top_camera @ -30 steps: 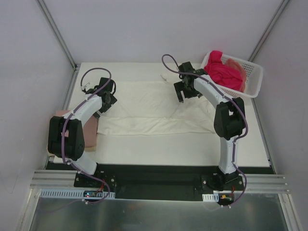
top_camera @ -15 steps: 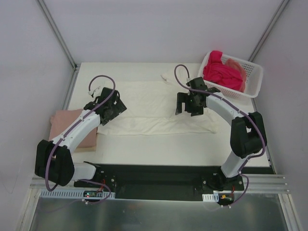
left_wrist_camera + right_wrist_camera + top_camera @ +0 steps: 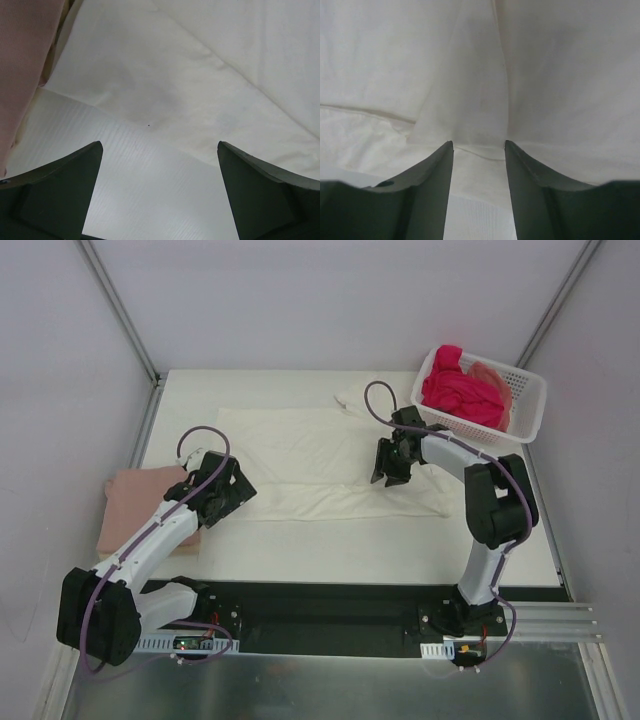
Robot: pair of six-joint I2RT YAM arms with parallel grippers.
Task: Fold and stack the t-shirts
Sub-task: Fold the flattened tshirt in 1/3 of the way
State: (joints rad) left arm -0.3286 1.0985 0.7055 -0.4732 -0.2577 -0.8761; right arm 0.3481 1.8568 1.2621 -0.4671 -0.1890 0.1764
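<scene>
A cream-white t-shirt [image 3: 310, 455] lies spread flat across the middle of the table, folded into a long band. My left gripper [image 3: 236, 492] hovers open at its near-left corner; in the left wrist view the wide jaws [image 3: 160, 145] frame bare table, with the shirt's edge [image 3: 200, 75] just ahead. My right gripper [image 3: 386, 476] is down on the right part of the shirt. Its half-narrowed jaws [image 3: 479, 142] straddle a raised ridge of cream cloth [image 3: 545, 75], a gap still between them. A folded dusty pink t-shirt [image 3: 135, 508] lies at the left edge, and shows beside the left gripper [image 3: 20, 60].
A white lattice basket [image 3: 535, 390] stands at the back right, holding a bright magenta t-shirt [image 3: 460, 390] and a peach one [image 3: 497, 375]. Bare table [image 3: 350, 540] runs along the near side. Grey walls close in on both sides and the back.
Both arms have swung toward the near side. The left gripper moved to the shirt's near-left corner with its jaws at full width. The right gripper lowered onto the cloth and its jaws narrowed.
</scene>
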